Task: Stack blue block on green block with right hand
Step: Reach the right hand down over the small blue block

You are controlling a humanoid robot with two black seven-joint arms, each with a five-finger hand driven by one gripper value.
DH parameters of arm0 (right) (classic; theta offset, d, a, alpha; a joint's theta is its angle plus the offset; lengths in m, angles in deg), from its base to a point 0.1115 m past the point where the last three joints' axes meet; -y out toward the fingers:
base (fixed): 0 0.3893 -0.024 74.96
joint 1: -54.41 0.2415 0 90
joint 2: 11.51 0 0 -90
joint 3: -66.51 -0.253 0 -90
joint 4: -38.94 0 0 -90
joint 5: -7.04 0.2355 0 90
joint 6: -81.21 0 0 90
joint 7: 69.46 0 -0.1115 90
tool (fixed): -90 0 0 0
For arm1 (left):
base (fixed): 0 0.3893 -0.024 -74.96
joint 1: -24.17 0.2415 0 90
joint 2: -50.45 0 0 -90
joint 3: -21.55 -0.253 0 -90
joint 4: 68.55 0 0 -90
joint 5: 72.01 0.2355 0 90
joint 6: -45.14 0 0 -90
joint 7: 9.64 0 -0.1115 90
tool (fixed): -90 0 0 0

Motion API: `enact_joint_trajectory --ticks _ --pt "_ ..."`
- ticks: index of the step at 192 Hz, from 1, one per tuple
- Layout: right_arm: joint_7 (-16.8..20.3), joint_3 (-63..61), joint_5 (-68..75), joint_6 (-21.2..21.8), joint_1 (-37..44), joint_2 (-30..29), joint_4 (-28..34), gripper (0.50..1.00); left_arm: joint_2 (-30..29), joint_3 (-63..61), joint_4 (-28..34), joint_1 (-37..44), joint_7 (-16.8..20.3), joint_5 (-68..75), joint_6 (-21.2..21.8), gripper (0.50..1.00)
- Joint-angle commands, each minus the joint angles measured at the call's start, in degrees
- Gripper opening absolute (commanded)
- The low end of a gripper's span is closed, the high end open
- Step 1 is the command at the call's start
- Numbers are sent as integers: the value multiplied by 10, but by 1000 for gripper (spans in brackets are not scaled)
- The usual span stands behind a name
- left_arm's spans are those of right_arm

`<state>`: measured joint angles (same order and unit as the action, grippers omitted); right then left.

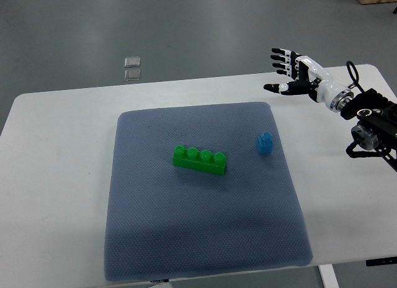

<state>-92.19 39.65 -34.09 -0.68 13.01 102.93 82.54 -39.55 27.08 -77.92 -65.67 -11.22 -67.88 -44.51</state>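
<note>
Right hand fingers spread, empty, raised beyond mat's far right corner | small blue plastic block on grey-blue mat, near long green studded brick, apart | risk: we judge fingers could topple the blue block.

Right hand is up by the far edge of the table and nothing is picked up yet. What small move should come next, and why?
Probably bring the right hand toward the robot and down over the blue block. Its fingers are spread and empty, well beyond the block, which stands alone on the mat, apart from the green block.
</note>
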Motion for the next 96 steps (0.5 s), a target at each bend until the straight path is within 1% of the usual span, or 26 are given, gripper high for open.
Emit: enact_joint_trajectory --ticks 1,31,54,96 --pt "1 52 -55 0 32 32 36 928 0 0 1 0 0 0 0 1000" --pt "8 157 -105 -1 88 60 84 926 0 0 0 0 0 0 0 1000" --pt "17 213 -148 -3 114 63 108 924 0 0 0 0 0 0 0 1000" --pt "24 267 -235 -5 128 63 112 919 0 0 1 0 0 0 0 1000"
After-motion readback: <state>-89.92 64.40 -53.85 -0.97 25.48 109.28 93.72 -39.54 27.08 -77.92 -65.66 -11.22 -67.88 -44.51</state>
